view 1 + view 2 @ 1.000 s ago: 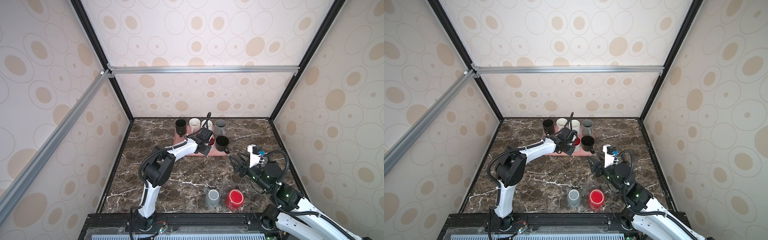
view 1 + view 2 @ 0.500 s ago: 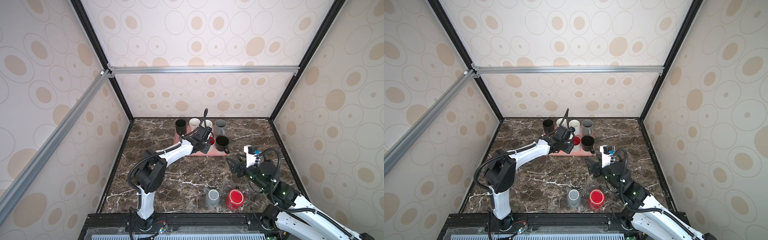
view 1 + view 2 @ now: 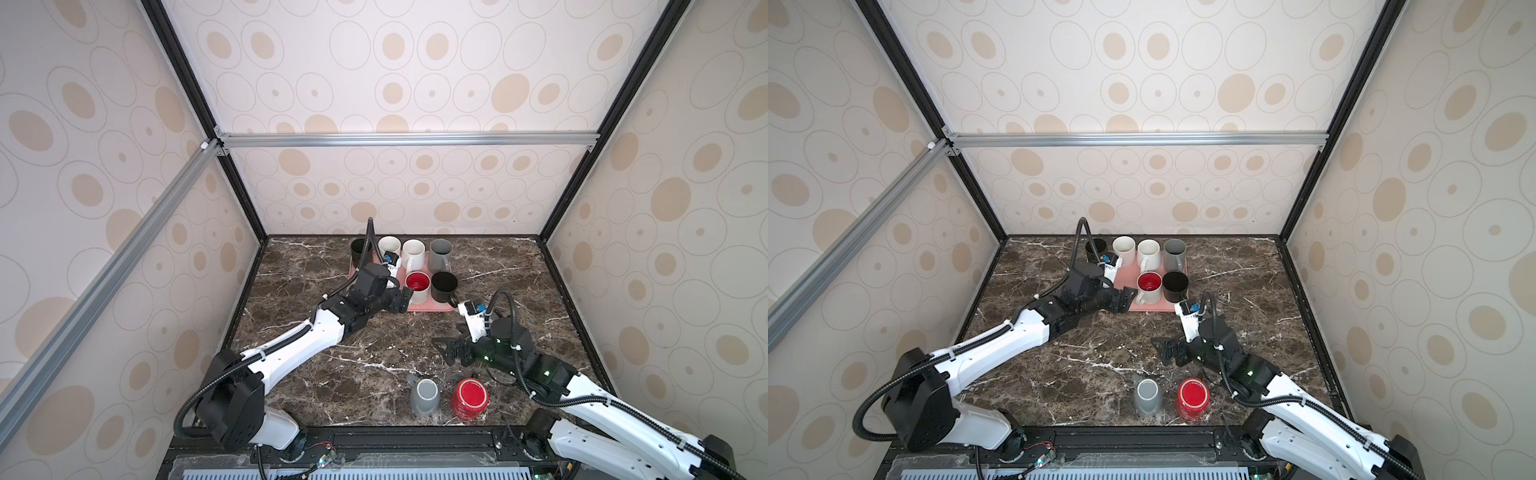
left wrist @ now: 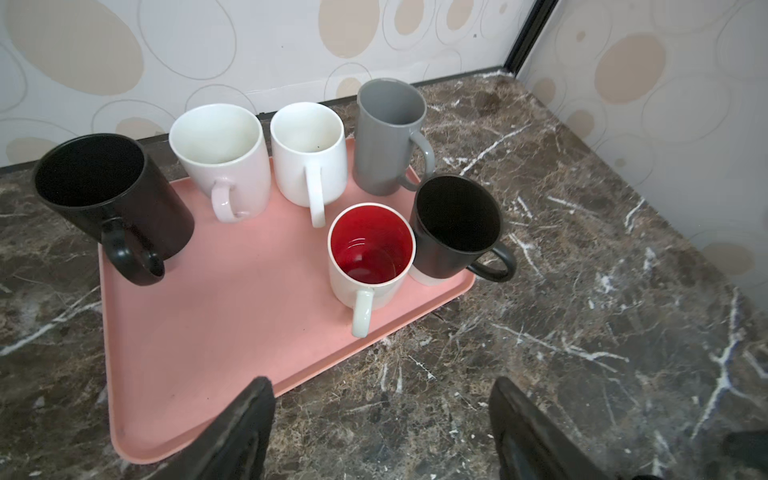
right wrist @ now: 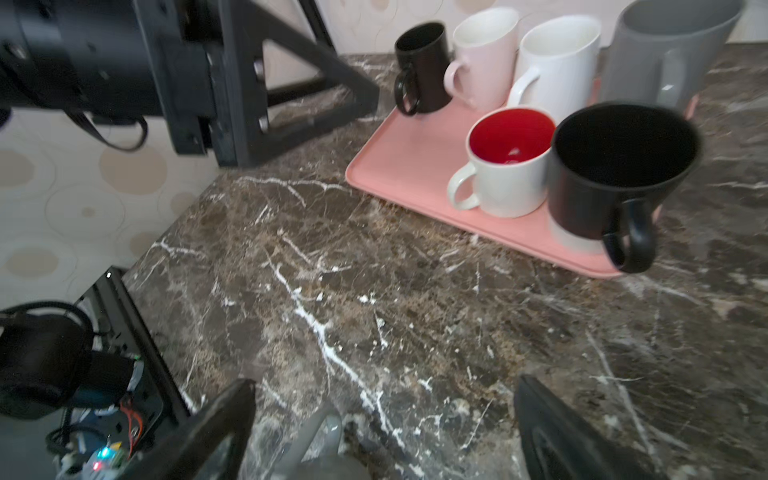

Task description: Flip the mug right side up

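marble table — dark, white-veined. pink tray sits at its far side with six mugs upright on it. left gripper is at the tray's near edge, jaws apart, empty. white mug with red inside stands upright just beyond it, clear of the fingers. right gripper is over bare marble, jaws wide, empty. near the front edge stand grey mug and red mug — both mouth-down, side by side.

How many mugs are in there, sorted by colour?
Black mugs: 2
Grey mugs: 2
White or pale pink mugs: 2
White mug with red inside: 1
Red mug: 1
Total: 8 mugs, six on the pink tray and two on the marble table.
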You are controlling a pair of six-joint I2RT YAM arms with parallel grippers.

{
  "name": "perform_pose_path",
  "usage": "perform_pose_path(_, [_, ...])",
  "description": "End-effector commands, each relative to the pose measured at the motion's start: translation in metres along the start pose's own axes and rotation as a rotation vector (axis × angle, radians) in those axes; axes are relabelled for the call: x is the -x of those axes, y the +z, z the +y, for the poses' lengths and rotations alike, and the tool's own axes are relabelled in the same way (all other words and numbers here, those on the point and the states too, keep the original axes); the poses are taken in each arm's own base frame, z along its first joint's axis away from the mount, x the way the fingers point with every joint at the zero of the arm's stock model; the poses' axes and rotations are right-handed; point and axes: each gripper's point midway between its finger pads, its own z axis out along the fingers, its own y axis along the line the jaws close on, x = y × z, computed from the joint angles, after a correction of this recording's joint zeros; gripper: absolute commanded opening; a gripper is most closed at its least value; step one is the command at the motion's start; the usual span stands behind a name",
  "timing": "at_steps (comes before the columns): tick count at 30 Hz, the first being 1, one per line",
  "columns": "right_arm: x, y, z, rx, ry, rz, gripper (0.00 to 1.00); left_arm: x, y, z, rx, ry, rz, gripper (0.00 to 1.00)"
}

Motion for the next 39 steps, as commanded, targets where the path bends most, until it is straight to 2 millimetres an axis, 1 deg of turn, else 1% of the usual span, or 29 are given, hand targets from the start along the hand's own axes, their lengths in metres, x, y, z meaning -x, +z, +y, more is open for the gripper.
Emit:
perform_pose_path(1, [-0.015, -0.001, 0.021, 0.055, -0.054, 0.076, 0.99, 0.019, -0.019, -0.002, -0.008, -0.054, -0.101, 0.89])
perform_pose_path(2, [-0.022, -0.001, 0.026, 0.065, -0.065, 0.1, 0.99, 0.019, -0.023, -0.001, -0.006, -0.064, -0.114, 0.95])
perform_pose_path(3, [-0.03, 0.0, 0.031, 0.078, -0.075, 0.129, 0.99, 0.018, -0.027, 0.002, 0.002, -0.073, -0.121, 0.98])
perform_pose_path(4, [-0.037, 0.001, 0.036, 0.086, -0.084, 0.154, 0.99, 0.017, -0.03, 0.003, 0.003, -0.077, -0.127, 0.99])
perform_pose_path(9, [-0.085, 0.002, 0.062, 0.134, -0.17, 0.325, 0.99, 0.013, -0.038, 0.007, 0.019, -0.082, -0.135, 0.99])
perform_pose_path(11, [-0.099, 0.0, 0.069, 0.145, -0.211, 0.382, 0.99, 0.012, -0.039, 0.009, 0.024, -0.083, -0.136, 0.99])
perform_pose_path(14, [-0.112, -0.001, 0.075, 0.143, -0.269, 0.442, 0.99, 0.011, -0.039, 0.009, 0.026, -0.085, -0.139, 0.99])
perform_pose_path(15, [-0.116, -0.001, 0.074, 0.13, -0.288, 0.459, 1.0, 0.012, -0.039, 0.01, 0.026, -0.087, -0.14, 0.99])
perform_pose_path(17, [-0.12, 0.001, 0.07, 0.088, -0.323, 0.481, 0.99, 0.012, -0.039, 0.009, 0.024, -0.087, -0.141, 0.99])
perform_pose_path(20, [-0.128, 0.005, 0.061, 0.036, -0.359, 0.521, 0.94, 0.012, -0.04, 0.009, 0.022, -0.089, -0.143, 0.99])
perform_pose_path(23, [-0.128, 0.009, 0.054, 0.0, -0.378, 0.518, 0.89, 0.012, -0.043, 0.01, 0.021, -0.091, -0.148, 0.99])
perform_pose_path(25, [-0.127, 0.011, 0.054, -0.007, -0.385, 0.511, 0.87, 0.013, -0.044, 0.01, 0.022, -0.091, -0.151, 0.99])
perform_pose_path(30, [-0.129, 0.022, 0.06, 0.013, -0.418, 0.519, 0.86, 0.013, -0.046, 0.011, 0.028, -0.088, -0.152, 1.0])
perform_pose_path(33, [-0.13, 0.028, 0.059, 0.009, -0.459, 0.532, 0.78, 0.013, -0.048, 0.011, 0.029, -0.092, -0.155, 1.0])
perform_pose_path(35, [-0.127, 0.032, 0.062, 0.022, -0.487, 0.52, 0.74, 0.014, -0.052, 0.012, 0.031, -0.098, -0.165, 1.0])
perform_pose_path(37, [-0.123, 0.035, 0.065, 0.042, -0.518, 0.498, 0.73, 0.015, -0.058, 0.013, 0.031, -0.109, -0.178, 0.99])
perform_pose_path(39, [-0.117, 0.04, 0.073, 0.078, -0.56, 0.461, 0.72, 0.015, -0.064, 0.015, 0.03, -0.12, -0.195, 0.99])
